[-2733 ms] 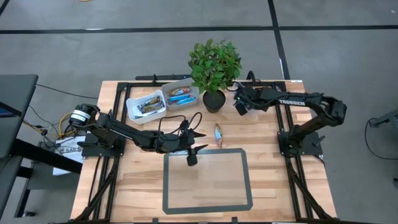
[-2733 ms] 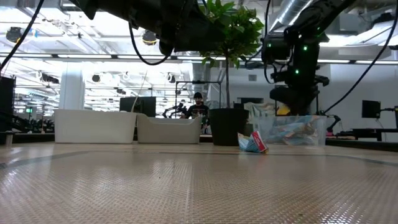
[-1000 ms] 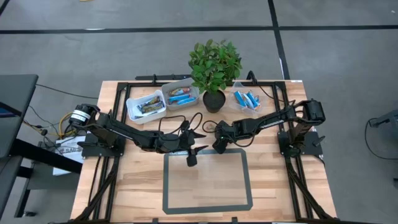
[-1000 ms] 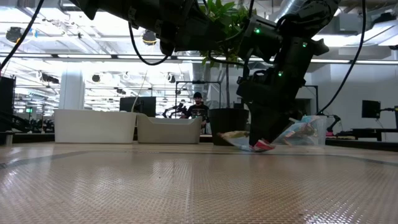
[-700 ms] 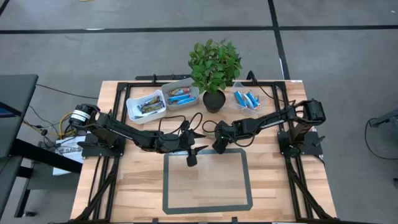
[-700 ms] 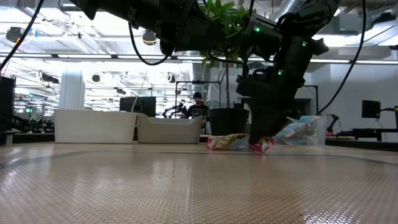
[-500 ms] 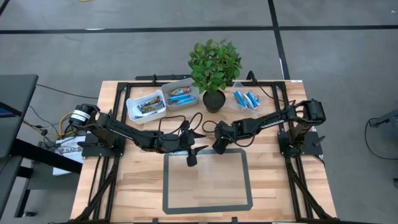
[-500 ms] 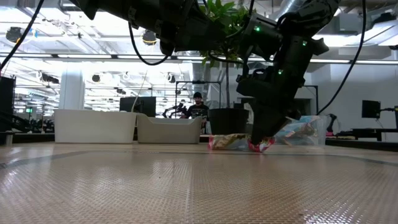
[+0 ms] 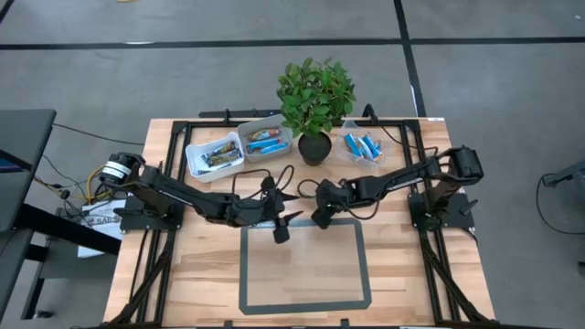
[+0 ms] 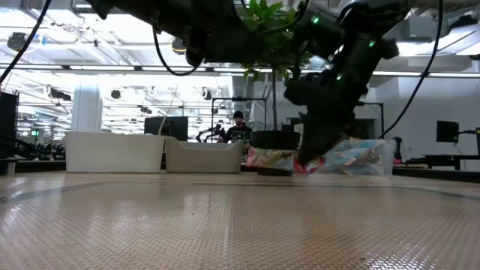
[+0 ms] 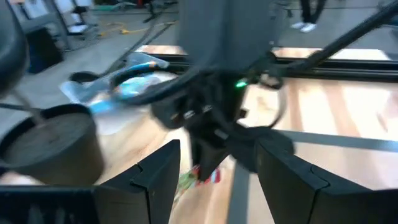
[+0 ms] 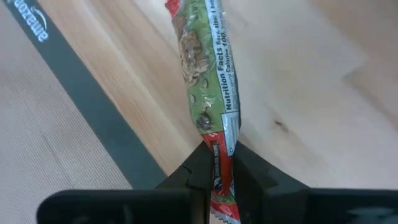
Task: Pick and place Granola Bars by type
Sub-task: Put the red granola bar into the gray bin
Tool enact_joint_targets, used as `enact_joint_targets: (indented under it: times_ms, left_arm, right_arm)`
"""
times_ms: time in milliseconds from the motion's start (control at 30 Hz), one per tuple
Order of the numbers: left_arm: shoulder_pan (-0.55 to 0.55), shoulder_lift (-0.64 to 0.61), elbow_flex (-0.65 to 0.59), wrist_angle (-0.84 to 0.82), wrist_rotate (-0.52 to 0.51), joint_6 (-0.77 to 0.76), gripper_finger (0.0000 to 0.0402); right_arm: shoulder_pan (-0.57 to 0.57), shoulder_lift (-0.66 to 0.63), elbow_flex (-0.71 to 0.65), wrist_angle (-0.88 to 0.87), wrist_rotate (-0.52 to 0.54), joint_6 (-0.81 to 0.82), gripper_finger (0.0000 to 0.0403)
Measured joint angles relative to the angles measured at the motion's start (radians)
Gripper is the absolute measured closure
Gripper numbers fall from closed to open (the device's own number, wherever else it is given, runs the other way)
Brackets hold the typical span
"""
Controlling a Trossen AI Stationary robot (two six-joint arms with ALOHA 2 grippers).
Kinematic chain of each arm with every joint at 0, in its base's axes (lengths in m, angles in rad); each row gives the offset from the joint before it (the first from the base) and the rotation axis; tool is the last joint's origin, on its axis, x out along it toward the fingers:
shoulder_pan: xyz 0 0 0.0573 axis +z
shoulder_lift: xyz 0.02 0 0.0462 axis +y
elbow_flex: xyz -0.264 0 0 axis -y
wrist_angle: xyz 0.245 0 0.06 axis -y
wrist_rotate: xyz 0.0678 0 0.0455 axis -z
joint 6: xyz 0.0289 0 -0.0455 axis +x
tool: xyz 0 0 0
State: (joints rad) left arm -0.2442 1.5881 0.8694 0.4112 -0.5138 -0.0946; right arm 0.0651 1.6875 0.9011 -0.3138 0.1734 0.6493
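Note:
My right gripper (image 9: 317, 217) is shut on one granola bar (image 12: 208, 68) with a green, brown and red wrapper, just above the wood near the grey-bordered mat's far edge. In the low view the bar (image 10: 270, 159) floats in front of the plant pot's base. My left gripper (image 9: 279, 222) hovers open right beside it to the left, facing it; its wrist view shows the bar (image 11: 186, 181) below the right gripper (image 11: 208, 163). Two white tubs hold brown bars (image 9: 216, 153) and blue bars (image 9: 266, 140). More blue bars (image 9: 362, 145) lie in a clear container at the far right. My right gripper pinches the bar's red end (image 12: 216, 163) between its two fingers, coming down at a slant from the table's right. The rest of the bar sticks out past the fingertips. It is lifted clear of the table and hangs about level.
A potted plant (image 9: 315, 102) stands at the far edge between the tubs and the clear container. The mat (image 9: 347, 297) lies at the table's near middle. Black frame rails (image 9: 174, 137) run along the table's sides. A person (image 10: 238, 129) sits in the room far behind.
My right gripper has come down toward the table's left and near side, shut on the bar's red end and risen slightly. The bar swung round on the table, free end toward the left gripper, and has now been lifted clear. The left arm has kept still.

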Motion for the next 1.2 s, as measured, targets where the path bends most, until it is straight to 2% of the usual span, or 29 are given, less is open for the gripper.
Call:
enact_joint_targets:
  times_ms: [400, 533, 667, 933, 1200]
  left_arm:
    - [-0.047, -0.128, 0.0, -0.17, -0.235, -0.016, 0.0202]
    - [-0.046, -0.128, 0.0, -0.175, -0.254, -0.03, 0.0202]
    - [-0.042, -0.128, 0.0, -0.122, -0.258, -0.021, 0.0202]
    - [-0.043, -0.128, 0.0, 0.09, -0.251, 0.111, 0.0202]
    - [-0.036, -0.128, 0.0, 0.125, -0.259, 0.139, 0.0202]
  right_arm:
    - [0.144, -0.191, 0.0, -0.069, 0.365, 0.098, 0.0367]
    - [0.193, -0.232, 0.0, -0.006, 0.502, 0.101, 0.0367]
    - [0.225, -0.259, 0.0, 0.1, 0.588, 0.024, 0.037]
    - [0.236, -0.264, 0.0, 0.344, 0.638, -0.188, 0.0368]
    - [0.241, -0.264, 0.0, 0.462, 0.639, -0.316, 0.0369]
